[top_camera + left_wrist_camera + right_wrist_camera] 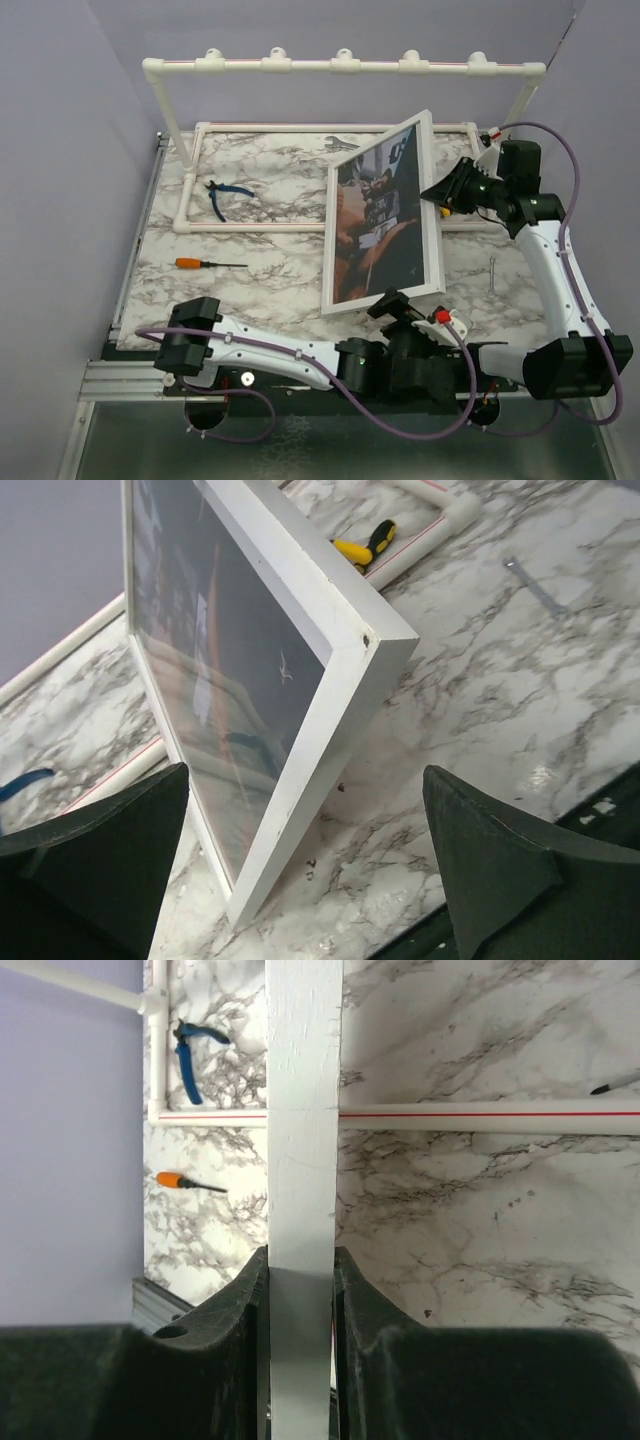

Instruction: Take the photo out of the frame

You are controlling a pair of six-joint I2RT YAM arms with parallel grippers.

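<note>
The frame (432, 215) is held up in the air over the marble table, tilted, glass front facing left. The photo (375, 225), dark reddish-brown with teal and white patches, sits behind the glass. My right gripper (443, 194) is shut on the frame's upper right edge. In the right wrist view both fingers (245, 1305) press the white rim (303, 1110). My left gripper (393, 303) is open at the frame's near bottom corner. In the left wrist view the frame's white edge (330, 650) comes down between the spread fingers (505, 860) without touching them. The frame's back is hidden.
A white pipe rack (340, 65) runs across the back, with a pipe rectangle on the table. Blue pliers (225, 197) and an orange screwdriver (195, 263) lie at the left. A small metal wrench (492, 272) lies at the right. A yellow-black tool (365, 545) lies behind the frame.
</note>
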